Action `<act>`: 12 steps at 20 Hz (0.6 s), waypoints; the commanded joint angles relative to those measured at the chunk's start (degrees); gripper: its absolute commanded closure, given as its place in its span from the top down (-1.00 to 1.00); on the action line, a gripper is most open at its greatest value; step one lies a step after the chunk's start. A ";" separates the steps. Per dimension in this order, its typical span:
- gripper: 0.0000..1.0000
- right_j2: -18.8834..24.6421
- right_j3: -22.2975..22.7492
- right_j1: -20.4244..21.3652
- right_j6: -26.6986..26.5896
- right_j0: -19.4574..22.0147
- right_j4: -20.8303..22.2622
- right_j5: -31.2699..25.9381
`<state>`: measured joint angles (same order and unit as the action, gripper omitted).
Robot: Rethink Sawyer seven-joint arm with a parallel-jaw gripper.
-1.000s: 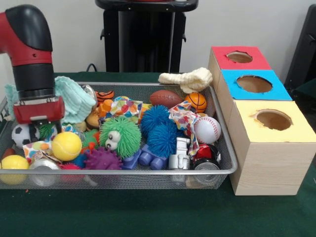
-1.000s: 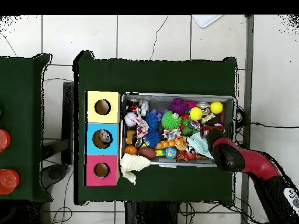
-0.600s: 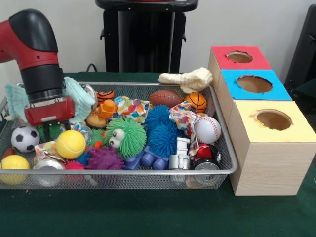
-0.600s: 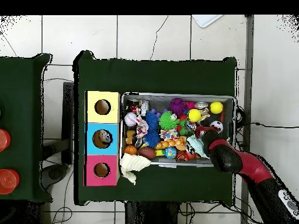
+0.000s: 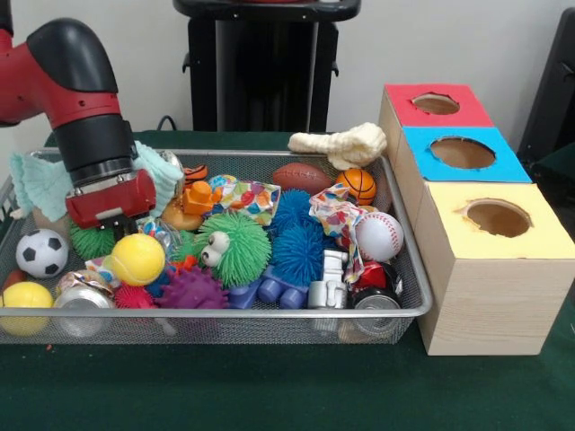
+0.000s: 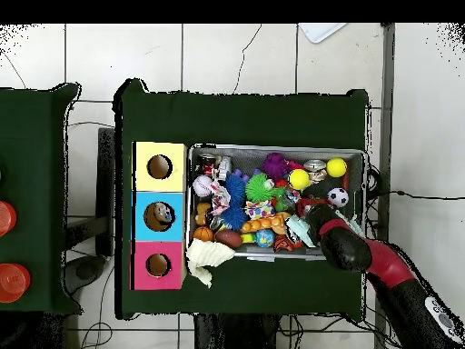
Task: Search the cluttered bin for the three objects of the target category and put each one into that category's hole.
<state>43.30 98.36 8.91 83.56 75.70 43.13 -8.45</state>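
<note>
I'm reading the front cam L to R. Far L in the wire bin: a small yellow ball at the front rim, a soccer ball just behind it, and a silver can on its side next to them. My arm comes down over this L end; the gripper sits low, right above and behind a bigger yellow ball. The claw is closing, below the red wrist block. A light teal cloth lies behind the arm.

Mid bin: a purple spiky ball at the front, a green fuzzy toy w/ eyes, an orange toy behind it, and two blue fuzzy balls.

R part: a brown football at the back, a small basketball beside it, and a baseball near the R wall, touching a patterned cloth. A cream cloth drapes over the back R corner.

R of the bin, just beside it, are three boxes, each w/ a round hole: yellow box nearest, blue box, red box farthest. Overhead, sth sits inside the blue hole, poss. a toy.
</note>
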 commanded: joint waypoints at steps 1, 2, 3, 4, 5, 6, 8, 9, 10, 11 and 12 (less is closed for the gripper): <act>-1.00 2.49 5.35 -3.99 0.33 -1.90 -2.98 -8.15; -1.00 2.37 5.69 -3.65 0.55 -2.03 -3.36 -8.23; -1.00 2.29 5.66 -3.60 0.46 -2.03 -3.60 -8.36; -1.00 2.21 5.64 -3.54 0.37 -2.02 -3.84 -8.48; -1.00 2.09 5.85 -3.33 0.61 -2.15 -4.07 -8.40; -1.00 1.97 6.09 -3.24 0.76 -2.12 -4.23 -8.19; -1.00 1.65 5.56 -3.42 0.45 -2.25 -4.74 -8.63; -1.00 1.54 5.58 -3.36 0.45 -2.34 -4.85 -8.55; -1.00 1.36 6.12 -2.99 0.93 -2.57 -5.00 -8.17; -1.00 1.22 6.27 -2.89 1.14 -2.69 -5.21 -8.01; -1.00 1.15 6.51 -2.68 1.53 -2.87 -5.50 -7.83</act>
<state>43.31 100.13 8.91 83.56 75.70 39.49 -8.43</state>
